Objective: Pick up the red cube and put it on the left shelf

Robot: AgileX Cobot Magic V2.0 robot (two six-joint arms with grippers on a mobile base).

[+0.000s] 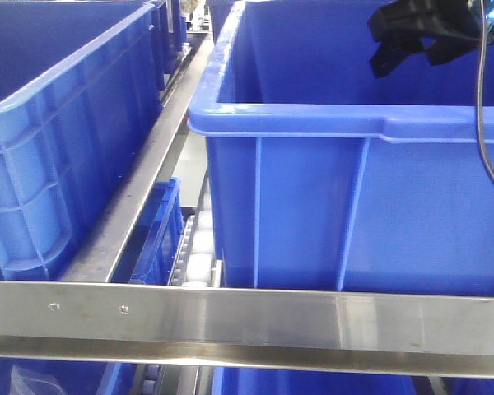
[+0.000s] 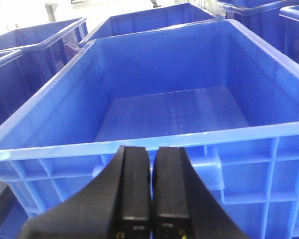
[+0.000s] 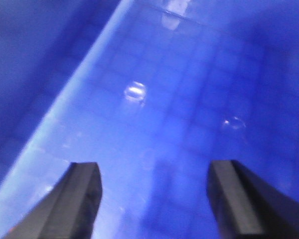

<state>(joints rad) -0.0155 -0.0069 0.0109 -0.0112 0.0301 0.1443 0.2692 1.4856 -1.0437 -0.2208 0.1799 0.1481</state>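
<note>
**Only a bit of red in sight as both arms hang over the blue crates**

Only a bit of something red, likely the cube, shows at the lower left edge of the right wrist view, so just where it lies cannot be told from here. It is not between the fingers of either claw.

The front view looks onto the left shelf, with its flat steel front rail (image 1: 255,317), a strip of white rollers (image 1: 196,247) behind it, and a large blue crate (image 1: 354,189) standing just behind the rail. A second blue crate (image 1: 58,123) sits to the left, apart from the first. A black gripper (image 1: 412,37) hangs above the large crate's far side; which arm it belongs to cannot be told from that view.

The left gripper (image 2: 150,199) has its two black fingers pressed together with nothing between them. It hovers just outside the near wall of an empty blue crate (image 2: 169,114), whose ribbed floor is bare.

The right gripper (image 3: 154,199) is spread wide, fingers well apart and holding nothing, over a blurred blue crate floor (image 3: 164,109).

Judging by this, the pick is not yet made, or the cube has already been let go. If the pick remains, the next move calls for getting the cube in full view first, then bringing the wide-spread right claw down around it.
</note>
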